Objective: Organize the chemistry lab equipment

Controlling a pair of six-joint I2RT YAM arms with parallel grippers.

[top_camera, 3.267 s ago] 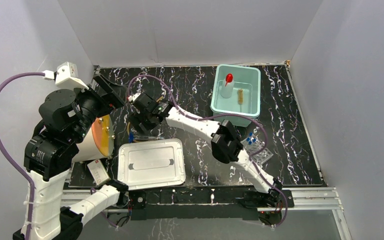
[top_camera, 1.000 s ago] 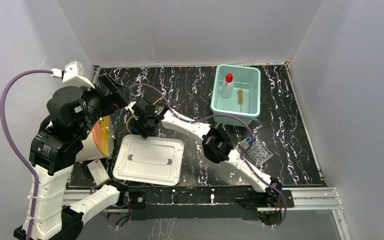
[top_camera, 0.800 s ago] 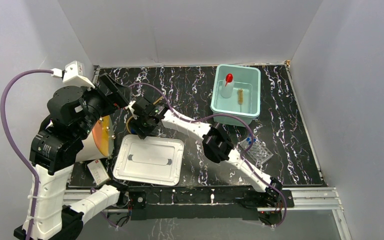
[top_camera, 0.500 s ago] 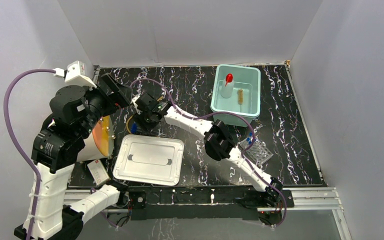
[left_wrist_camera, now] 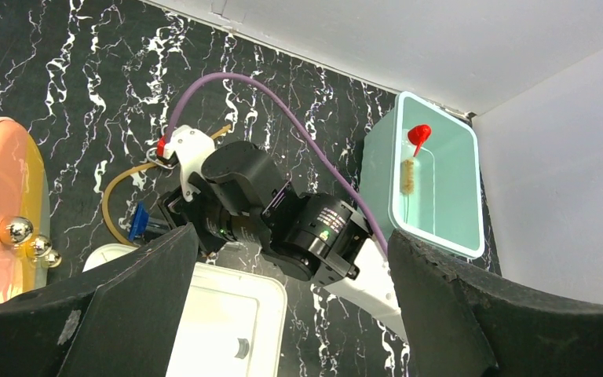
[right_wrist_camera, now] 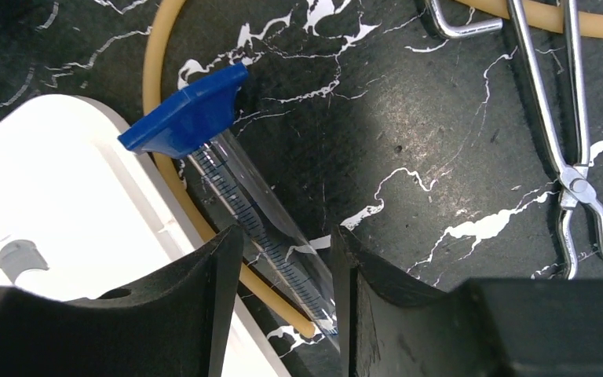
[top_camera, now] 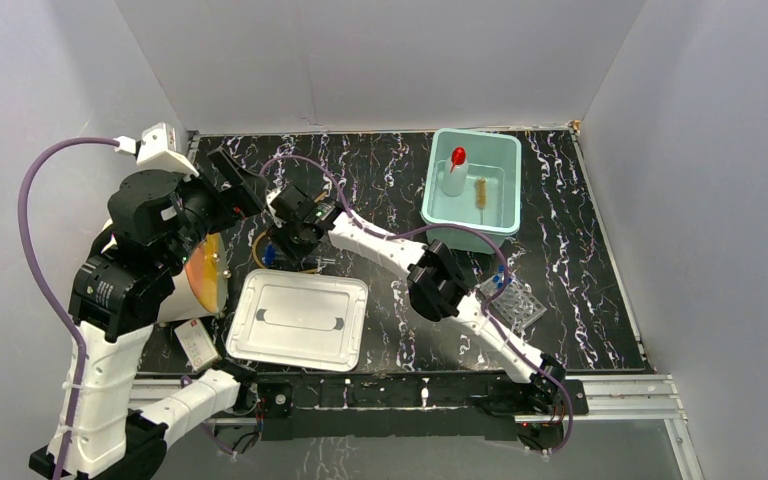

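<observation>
- Left of centre in the overhead view, the right gripper points down at the black marbled table, just above the upper left corner of the white lid.
- Low in the right wrist view, its two fingers straddle a blue-capped clear tube that lies flat on the table. Whether they pinch it or only flank it I cannot tell.
- Along the tube's left side in that view runs the amber rubber tubing, curving past the lid's edge.
- At the right edge of the same view lies the thin metal tool, apart from the tube.
- Upper left overhead, the left gripper hangs above the table, fingers spread wide and empty.
- Upper right overhead, the teal bin holds the white squeeze bottle upright.
- Lower right overhead, the clear tube rack carries a few blue caps.
</observation>
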